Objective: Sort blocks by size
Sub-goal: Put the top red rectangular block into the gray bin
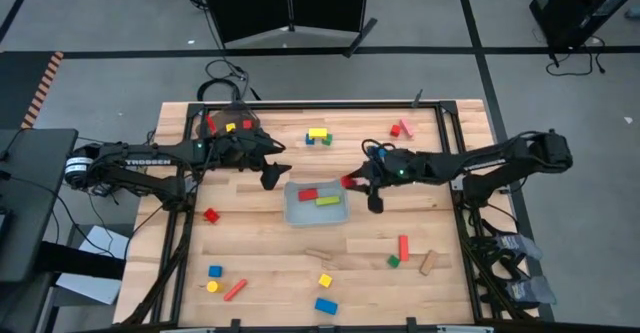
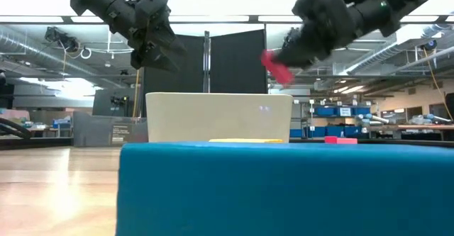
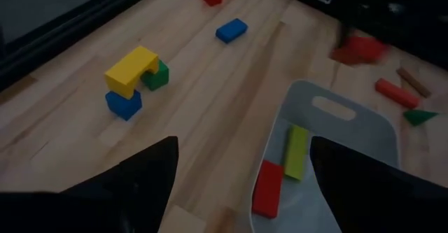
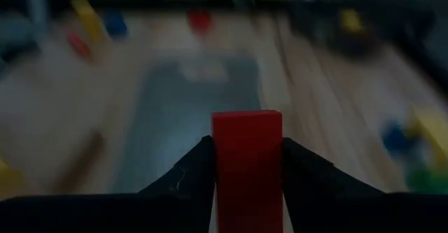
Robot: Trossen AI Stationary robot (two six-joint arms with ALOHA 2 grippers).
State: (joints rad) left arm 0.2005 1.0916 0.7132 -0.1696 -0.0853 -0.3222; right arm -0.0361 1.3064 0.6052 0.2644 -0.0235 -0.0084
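Note:
My right gripper (image 1: pixel 358 183) is shut on a red bar (image 4: pixel 247 164) just right of the clear tray (image 1: pixel 340 216), above the table; the bar also shows in the low view (image 2: pixel 278 67). The tray holds a red bar (image 3: pixel 267 187) and a yellow-green bar (image 3: pixel 295 151). My left gripper (image 1: pixel 276 170) is open and empty, left of the tray's far corner. Other blocks lie scattered: a yellow, blue and green group (image 1: pixel 318 135), red and pink pieces (image 1: pixel 402 128), a red cube (image 1: pixel 211 214). My right gripper pinches the red bar (image 1: pixel 352 181) between its two fingers, one on each long side (image 4: pixel 218 170). The bar lies crosswise to the fingers. It is lifted clear of the table and tilts with its upper end toward the tray.
A dark bowl (image 1: pixel 228 126) with red and yellow pieces stands at the far left. More blocks lie along the near edge: a blue one (image 1: pixel 326 306), a yellow one (image 1: pixel 325 280), a red bar (image 1: pixel 403 247), a plain wood bar (image 1: pixel 427 263), a red stick (image 1: pixel 235 290).

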